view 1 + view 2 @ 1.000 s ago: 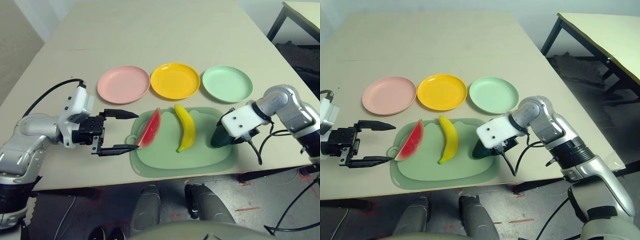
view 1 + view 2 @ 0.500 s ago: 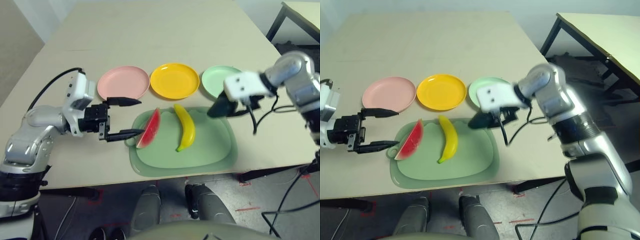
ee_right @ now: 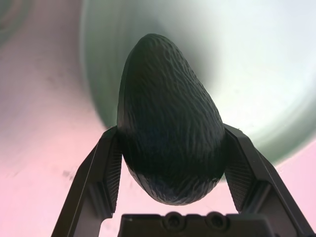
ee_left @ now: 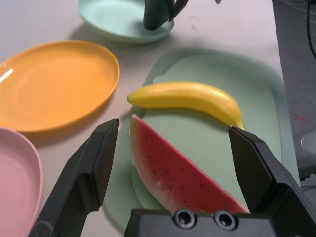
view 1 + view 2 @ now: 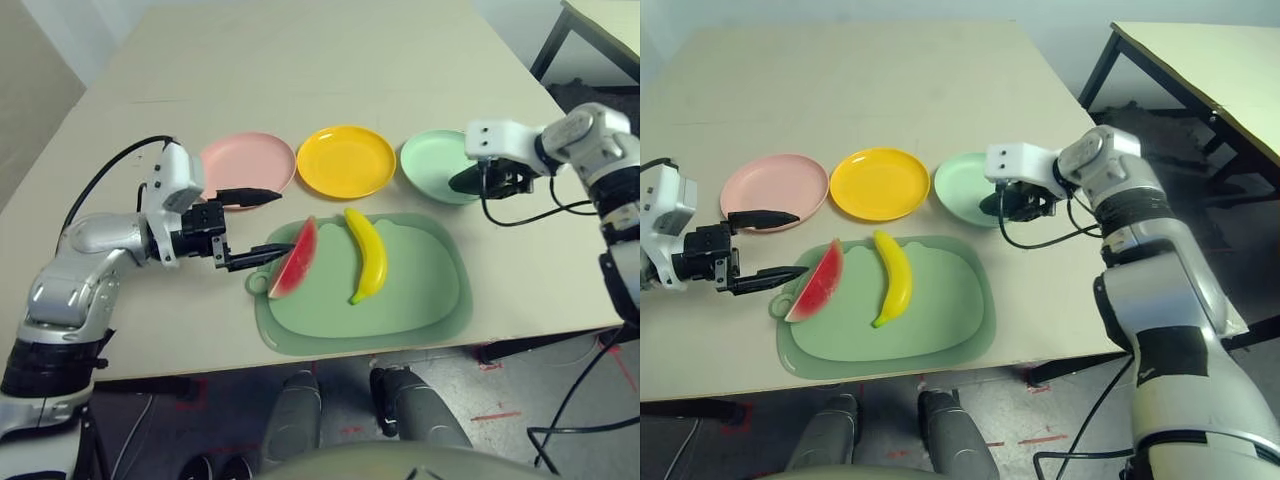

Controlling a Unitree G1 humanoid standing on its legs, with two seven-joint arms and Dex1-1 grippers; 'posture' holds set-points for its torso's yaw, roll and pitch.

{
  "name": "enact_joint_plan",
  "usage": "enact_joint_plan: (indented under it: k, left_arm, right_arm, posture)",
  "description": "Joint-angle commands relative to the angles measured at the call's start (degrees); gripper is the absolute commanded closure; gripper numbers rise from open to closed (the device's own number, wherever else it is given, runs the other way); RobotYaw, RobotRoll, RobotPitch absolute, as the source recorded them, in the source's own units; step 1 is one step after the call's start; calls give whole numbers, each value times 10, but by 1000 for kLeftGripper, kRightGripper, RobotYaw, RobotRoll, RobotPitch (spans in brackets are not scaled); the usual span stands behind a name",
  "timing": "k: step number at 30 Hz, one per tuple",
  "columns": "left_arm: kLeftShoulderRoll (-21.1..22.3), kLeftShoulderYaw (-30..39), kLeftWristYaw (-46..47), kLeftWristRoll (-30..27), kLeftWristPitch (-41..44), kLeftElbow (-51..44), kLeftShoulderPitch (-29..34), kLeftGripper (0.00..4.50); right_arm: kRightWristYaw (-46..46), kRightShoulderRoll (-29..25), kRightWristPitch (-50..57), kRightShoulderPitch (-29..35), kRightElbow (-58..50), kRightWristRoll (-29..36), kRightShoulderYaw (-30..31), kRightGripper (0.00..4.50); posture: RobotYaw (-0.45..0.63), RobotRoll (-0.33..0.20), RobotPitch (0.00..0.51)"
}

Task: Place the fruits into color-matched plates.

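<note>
No readable text or signs anywhere.

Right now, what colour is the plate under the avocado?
The plate under the avocado is mint green; it shows best in the left eye view.

From my head, two eyes look forward and down on the same plates (image 5: 347, 162) and mat (image 5: 365, 318); at each of my wrists one camera looks along my fingers, the left one near the watermelon (image 4: 173, 170), the right one very close above the avocado (image 3: 170, 118)
</note>
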Motion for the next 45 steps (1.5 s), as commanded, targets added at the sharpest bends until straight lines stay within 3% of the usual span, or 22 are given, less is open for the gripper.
enact_joint_plan:
  k: [1,2,3,5,10,16,24,28,45]
  left_arm:
    - [9,0,-5,9,-6,-2,9,0]
    - [10,0,-5,10,-6,-2,9,0]
    - [10,-1,-6,10,-6,-1,9,0]
    - [11,-1,-7,9,-5,0,9,0]
    - [13,0,-11,11,-10,6,10,0]
    - [18,5,-35,14,-40,23,9,0]
    - [56,29,-108,0,-73,39,31,0]
    - [67,35,-112,-7,-64,31,30,0]
    - [76,34,-93,-11,-39,10,26,0]
  right_arm:
    - [-29,11,-13,-8,22,-9,-6,1314]
    - [-34,13,-20,-9,24,-10,-6,1314]
    - [-38,15,-25,-11,26,-9,-7,571]
    - [-46,17,-33,-17,28,-9,-10,45]
    - [-40,13,-56,-40,24,-9,-10,45]
    - [111,7,-114,-50,-88,42,-23,45]
    - [262,-7,-107,97,-478,163,-8,45]
    - [277,-1,-76,146,-571,178,5,45]
    - [254,70,-164,110,-458,107,70,45]
  posture:
    - [55,0,134]
    - [56,0,135]
    - [57,0,135]
    - [57,0,135]
    - [49,0,137]
    - [44,0,138]
    - [46,0,145]
    - [57,0,147]
    - [72,0,162]
